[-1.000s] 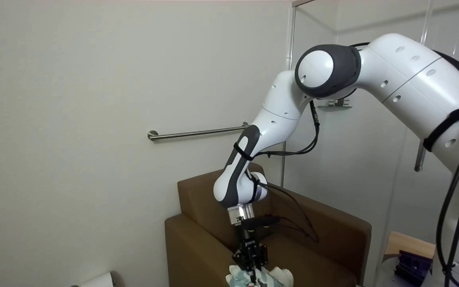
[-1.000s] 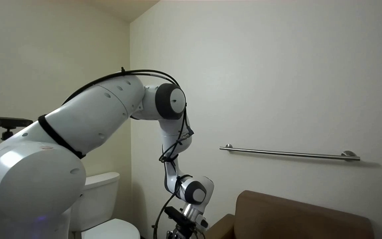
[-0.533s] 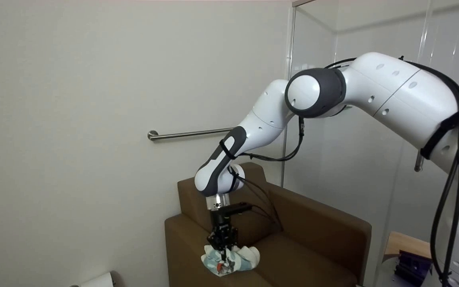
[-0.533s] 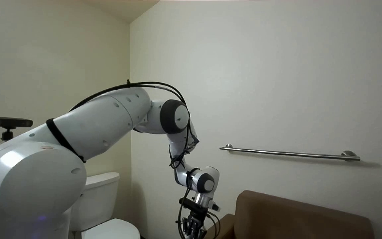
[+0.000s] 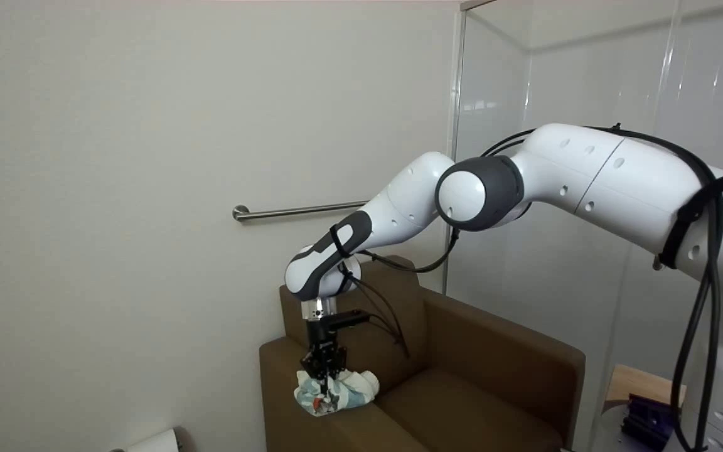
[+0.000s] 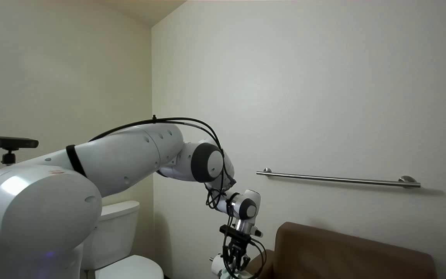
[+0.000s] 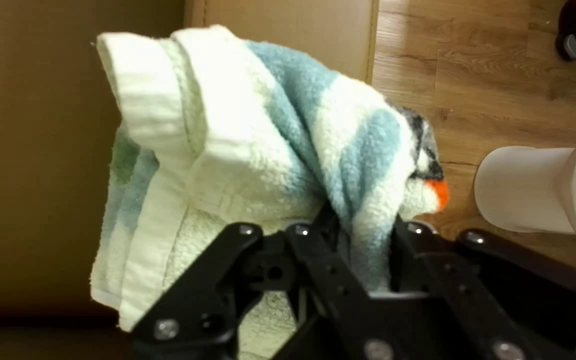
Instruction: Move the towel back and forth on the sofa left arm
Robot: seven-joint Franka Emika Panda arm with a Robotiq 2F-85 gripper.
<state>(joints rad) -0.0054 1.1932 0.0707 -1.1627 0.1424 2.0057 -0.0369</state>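
Note:
The towel, white and pale blue with a grey and orange patch, is bunched over the sofa's left arm in an exterior view (image 5: 358, 384). It fills the middle of the wrist view (image 7: 248, 130), and a small pale part shows at the bottom of an exterior view (image 6: 226, 275). My gripper (image 5: 325, 384) points down with its fingers closed around a fold of the towel; the wrist view shows the fold between the fingers (image 7: 360, 222). The sofa arm (image 5: 292, 420) is brown and lies under the towel. Whether the towel presses on it is hard to tell.
The sofa backrest (image 6: 347, 255) rises behind the gripper. A metal grab bar (image 5: 305, 210) is fixed to the wall above. A white toilet (image 6: 122, 232) stands in the corner. A white roll (image 6: 218, 264) is beside the gripper. Wooden floor (image 7: 468, 90) shows beside the sofa arm.
My arm has reached farther out, carrying the towel along the sofa arm toward the backrest, left and up in an exterior view. The gripper has stayed closed on the towel.

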